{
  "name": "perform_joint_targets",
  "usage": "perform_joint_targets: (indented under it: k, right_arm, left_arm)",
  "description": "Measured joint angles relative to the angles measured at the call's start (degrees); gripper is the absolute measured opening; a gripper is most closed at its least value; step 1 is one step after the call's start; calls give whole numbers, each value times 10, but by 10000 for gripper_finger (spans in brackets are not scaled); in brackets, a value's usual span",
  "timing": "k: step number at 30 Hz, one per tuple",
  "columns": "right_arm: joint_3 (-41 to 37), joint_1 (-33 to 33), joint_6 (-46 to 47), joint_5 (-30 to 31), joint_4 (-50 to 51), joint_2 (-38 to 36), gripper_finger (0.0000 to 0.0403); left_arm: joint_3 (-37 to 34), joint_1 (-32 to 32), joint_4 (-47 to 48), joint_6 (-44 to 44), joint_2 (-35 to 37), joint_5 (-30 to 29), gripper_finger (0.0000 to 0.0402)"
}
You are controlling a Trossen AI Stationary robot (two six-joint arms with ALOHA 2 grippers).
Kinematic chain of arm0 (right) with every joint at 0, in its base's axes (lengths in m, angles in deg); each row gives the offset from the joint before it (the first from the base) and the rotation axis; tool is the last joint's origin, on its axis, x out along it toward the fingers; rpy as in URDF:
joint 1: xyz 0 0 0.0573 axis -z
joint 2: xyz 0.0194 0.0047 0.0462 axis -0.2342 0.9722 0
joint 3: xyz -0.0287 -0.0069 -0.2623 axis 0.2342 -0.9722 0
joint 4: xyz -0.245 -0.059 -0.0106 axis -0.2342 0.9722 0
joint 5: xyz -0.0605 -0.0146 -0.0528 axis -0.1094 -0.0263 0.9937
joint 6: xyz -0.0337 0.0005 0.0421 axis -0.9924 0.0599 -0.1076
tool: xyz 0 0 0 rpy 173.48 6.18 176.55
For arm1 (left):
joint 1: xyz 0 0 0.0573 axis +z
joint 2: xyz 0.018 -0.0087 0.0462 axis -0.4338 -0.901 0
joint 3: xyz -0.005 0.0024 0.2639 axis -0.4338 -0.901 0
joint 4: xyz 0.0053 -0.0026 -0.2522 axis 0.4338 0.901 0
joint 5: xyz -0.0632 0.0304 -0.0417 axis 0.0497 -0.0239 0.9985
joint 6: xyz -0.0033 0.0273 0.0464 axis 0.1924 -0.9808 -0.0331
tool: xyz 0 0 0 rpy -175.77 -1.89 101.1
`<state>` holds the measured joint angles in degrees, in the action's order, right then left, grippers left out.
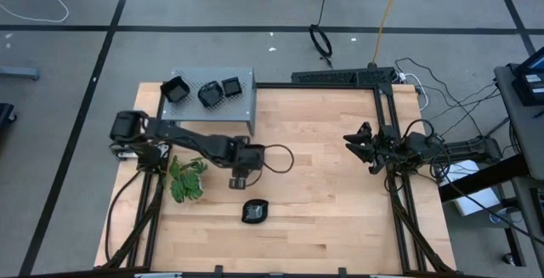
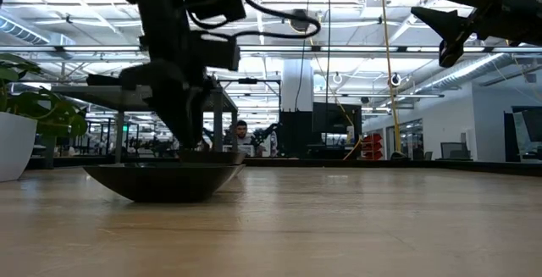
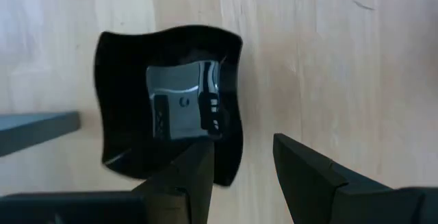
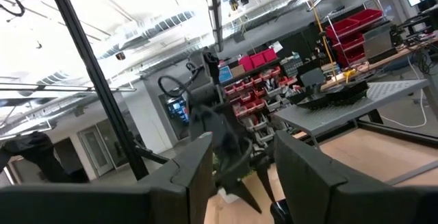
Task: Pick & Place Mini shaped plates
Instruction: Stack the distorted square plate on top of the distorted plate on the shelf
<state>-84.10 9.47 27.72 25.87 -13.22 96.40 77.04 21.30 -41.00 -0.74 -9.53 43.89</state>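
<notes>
Wooden table (image 1: 323, 184) under warehouse lights: the left hand (image 3: 243, 176), fingers parted and empty, hovers just short of a black wavy-edged plate (image 3: 168, 101) lying near the front edge. A clean pickup needs one finger each side of the rim. Right hand (image 1: 357, 144) waits open, raised.

One glossy black wavy-edged square plate (image 1: 254, 212) lies flat, lower centre; seemingly three more plates (image 1: 203, 92) sit upper left.
</notes>
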Motion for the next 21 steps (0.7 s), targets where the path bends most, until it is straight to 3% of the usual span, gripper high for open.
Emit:
perform_joint_targets:
  k: [6,14,17,21]
  right_arm:
    - [0,0,0,0,1,0,144]
    - [0,0,0,0,0,0,144]
    - [0,0,0,0,1,0,144]
    - [0,0,0,0,1,0,144]
  left_arm:
    - [0,-2,-24,0,-40,-33,157]
    - [1,-4,-57,11,-81,-25,153]
    - [2,-8,-65,9,-82,-23,126]
    - [6,-13,-70,-25,-83,-5,49]
